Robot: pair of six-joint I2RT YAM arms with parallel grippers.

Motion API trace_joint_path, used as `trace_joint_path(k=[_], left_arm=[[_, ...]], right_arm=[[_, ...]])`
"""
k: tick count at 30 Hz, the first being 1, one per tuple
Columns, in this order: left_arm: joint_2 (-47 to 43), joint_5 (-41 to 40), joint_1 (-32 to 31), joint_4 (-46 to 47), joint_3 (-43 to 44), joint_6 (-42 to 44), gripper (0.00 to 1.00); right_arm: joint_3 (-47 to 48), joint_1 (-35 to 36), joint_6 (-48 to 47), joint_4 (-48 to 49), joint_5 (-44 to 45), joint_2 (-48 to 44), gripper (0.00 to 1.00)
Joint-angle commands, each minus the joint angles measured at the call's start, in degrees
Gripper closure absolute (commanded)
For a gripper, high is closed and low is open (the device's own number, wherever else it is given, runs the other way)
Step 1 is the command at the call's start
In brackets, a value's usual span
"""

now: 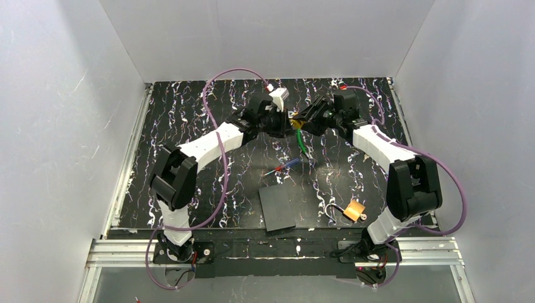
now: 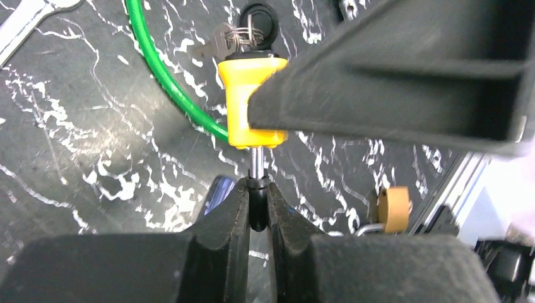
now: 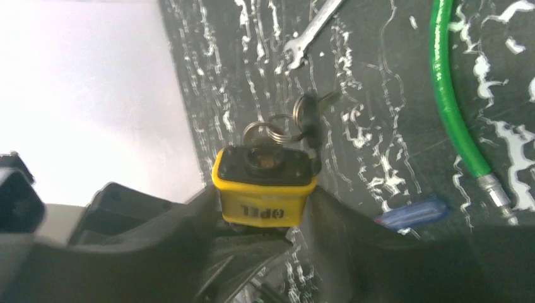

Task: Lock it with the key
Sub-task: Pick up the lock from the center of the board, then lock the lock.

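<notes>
A yellow lock body (image 3: 265, 199) with a black face is clamped between my right gripper's (image 3: 265, 218) fingers, above the table's far middle (image 1: 294, 122). The key (image 2: 258, 24), black-headed, stands at the lock's far end, with a wire ring and a second small key (image 3: 309, 113) hanging off it. A metal pin with a black cap (image 2: 257, 189) sticks out of the lock's near end. My left gripper (image 2: 257, 196) is shut on that cap. A green cable (image 2: 170, 82) runs up behind the lock. The two grippers (image 1: 285, 123) (image 1: 303, 120) meet tip to tip.
A square brass padlock (image 1: 355, 209) lies near the right arm's base. The red-and-blue screwdriver (image 1: 285, 166) and a black square plate (image 1: 277, 207) lie in the middle. A silver wrench (image 3: 312, 31) lies farther back. The cable's loose metal end (image 3: 498, 192) rests on the table.
</notes>
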Motion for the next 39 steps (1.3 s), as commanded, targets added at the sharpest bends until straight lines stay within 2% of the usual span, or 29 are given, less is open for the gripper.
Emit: trace_joint_path(k=[1, 3, 4, 7, 9, 15, 16, 19, 23, 27, 36, 39], left_arm=[[-11.49, 5.21, 1.70, -6.36, -2.29, 10.10, 1.00], [-13.97, 7.73, 2.23, -10.71, -2.51, 14.43, 1.00], [-15.04, 8.35, 2.34, -12.77, -2.39, 16.34, 1.00], [-18.07, 11.17, 2.85, -19.62, -2.29, 21.73, 1.00], [-19.55, 16.33, 3.98, -23.30, -2.32, 24.98, 1.00], [-20.84, 30.52, 7.60, -34.57, -0.12, 34.66, 1.00], [-20.61, 32.12, 7.82, -36.56, 0.48, 35.54, 1.00], [-20.23, 36.57, 7.96, -41.05, 1.22, 38.20, 1.00], [-20.37, 38.76, 7.94, -43.30, 0.50, 40.31, 1.00], [-20.88, 41.30, 7.47, -43.77, -0.50, 41.75, 1.00], [-22.72, 42.14, 5.49, -43.78, -1.91, 44.33, 1.00], [-23.25, 42.54, 5.15, -43.78, -2.18, 44.90, 1.00]], right_arm=[[-1.43, -5.95, -8.71, 10.95, -13.49, -4.86, 0.17], [-0.61, -7.97, -14.06, 9.63, -19.37, -5.32, 0.05], [-0.31, -8.69, -16.56, 9.13, -21.88, -5.52, 0.03], [0.82, -10.69, -27.32, 6.58, -30.09, -6.80, 0.02], [1.57, -11.13, -35.10, 3.46, -33.01, -8.15, 0.02], [4.48, -11.15, -64.44, -14.13, -43.88, -12.09, 0.00], [4.80, -11.01, -69.48, -17.31, -44.35, -13.07, 0.00], [3.60, -9.01, -76.68, -20.22, -42.16, -16.78, 0.00], [6.11, -1.45, -89.64, -31.88, -37.36, -18.56, 0.00], [5.54, 6.05, -91.06, -32.42, -35.00, -18.26, 0.00], [4.32, 11.63, -85.15, -25.43, -40.26, -16.90, 0.00], [4.14, 12.43, -83.69, -24.28, -41.80, -15.88, 0.05]])
